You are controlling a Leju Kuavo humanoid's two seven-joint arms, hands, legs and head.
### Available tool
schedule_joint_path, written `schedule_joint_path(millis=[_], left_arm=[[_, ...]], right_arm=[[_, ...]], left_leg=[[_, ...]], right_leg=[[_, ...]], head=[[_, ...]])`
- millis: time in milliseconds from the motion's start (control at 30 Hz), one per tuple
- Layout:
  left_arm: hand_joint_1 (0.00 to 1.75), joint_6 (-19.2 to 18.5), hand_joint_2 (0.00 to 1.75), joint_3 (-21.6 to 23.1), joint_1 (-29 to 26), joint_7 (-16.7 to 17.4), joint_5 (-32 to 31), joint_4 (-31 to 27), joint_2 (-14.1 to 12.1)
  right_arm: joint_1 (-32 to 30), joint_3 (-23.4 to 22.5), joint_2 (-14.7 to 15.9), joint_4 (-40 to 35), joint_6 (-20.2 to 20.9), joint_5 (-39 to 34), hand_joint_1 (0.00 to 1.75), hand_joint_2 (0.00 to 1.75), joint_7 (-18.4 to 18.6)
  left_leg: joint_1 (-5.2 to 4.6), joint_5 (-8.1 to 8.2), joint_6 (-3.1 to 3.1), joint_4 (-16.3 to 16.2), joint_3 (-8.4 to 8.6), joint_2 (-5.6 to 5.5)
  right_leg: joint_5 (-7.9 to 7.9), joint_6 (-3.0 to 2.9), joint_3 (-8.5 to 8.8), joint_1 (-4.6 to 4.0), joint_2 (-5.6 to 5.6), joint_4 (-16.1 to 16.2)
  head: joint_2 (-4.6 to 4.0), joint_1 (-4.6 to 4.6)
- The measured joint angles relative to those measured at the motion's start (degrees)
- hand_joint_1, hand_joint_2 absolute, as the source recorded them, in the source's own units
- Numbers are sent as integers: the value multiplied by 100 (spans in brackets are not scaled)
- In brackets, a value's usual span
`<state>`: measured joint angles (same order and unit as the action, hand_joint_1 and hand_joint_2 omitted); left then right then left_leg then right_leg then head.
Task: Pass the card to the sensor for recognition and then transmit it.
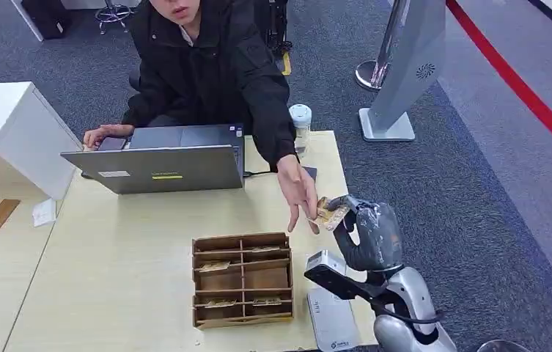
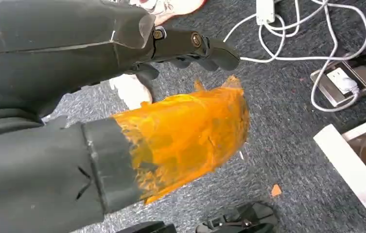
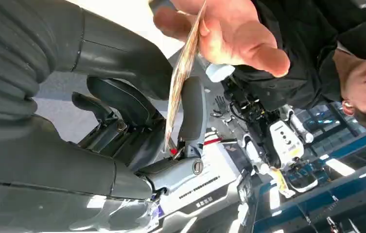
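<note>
Grey sensor pad (image 1: 332, 320) lies at the tabletop's (image 1: 126, 257) near edge, beside a wooden divided tray (image 1: 242, 279). Above it, the right hand (image 1: 370, 231) pinches the card (image 1: 331, 213) between thumb and fingers (image 3: 193, 109), raised off the tabletop. A person's hand (image 1: 300, 192) touches the card's far end. Beyond sits a laptop (image 1: 163, 158). The left hand (image 2: 122, 63) hangs over carpet, fingers curled, holding nothing.

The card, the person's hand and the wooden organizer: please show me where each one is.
card (image 1: 329, 214): head view, on its visible face above the robot hand.
person's hand (image 1: 299, 192): head view, on the back of the hand.
wooden organizer (image 1: 242, 242): head view, on its far rim.
</note>
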<state>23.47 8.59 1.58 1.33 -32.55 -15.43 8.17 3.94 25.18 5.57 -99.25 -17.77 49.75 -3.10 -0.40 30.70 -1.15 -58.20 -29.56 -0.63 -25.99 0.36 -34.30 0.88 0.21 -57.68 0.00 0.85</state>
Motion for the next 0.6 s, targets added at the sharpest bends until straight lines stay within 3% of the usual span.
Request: schedule_joint_path(millis=[300,400,433,467,500,533,600], left_arm=[[0,-110,0,2,8,57,-35,-28,0],[0,-553,0,0,-27,187,109,-82,-11],[0,-775,0,-2,-67,253,172,-159,-24],[0,-980,0,-4,-118,323,225,-240,-45],[0,-1174,0,-11,-191,400,289,-344,-61],[0,-1363,0,-20,-275,483,337,-486,-94],[0,-1225,0,-22,-435,511,155,-754,-138]], right_arm=[[178,-2,-70,171,90,13,175,175,87],[316,2,-120,330,245,11,175,175,137],[362,7,-142,389,282,9,157,175,151],[404,9,-157,439,304,4,16,175,151],[443,13,-173,490,321,0,0,175,151],[473,17,-188,544,326,-9,0,175,151],[512,28,-210,628,291,-2,0,175,214]], left_leg=[[0,0,0,0,-1,1],[1,0,0,0,-1,1],[1,0,0,0,-1,1],[1,0,0,0,-1,1],[1,0,0,0,0,1],[1,0,0,0,0,1],[1,0,0,0,0,-1]], right_leg=[[0,0,0,0,1,0],[0,0,0,0,1,-1],[0,0,1,0,1,-2],[0,0,1,0,1,-2],[0,0,1,0,2,-3],[0,-1,0,0,2,-3],[0,0,-4,-3,0,-2]], head=[[0,-2],[0,0],[0,0],[0,-2],[0,0],[0,0],[0,0]])
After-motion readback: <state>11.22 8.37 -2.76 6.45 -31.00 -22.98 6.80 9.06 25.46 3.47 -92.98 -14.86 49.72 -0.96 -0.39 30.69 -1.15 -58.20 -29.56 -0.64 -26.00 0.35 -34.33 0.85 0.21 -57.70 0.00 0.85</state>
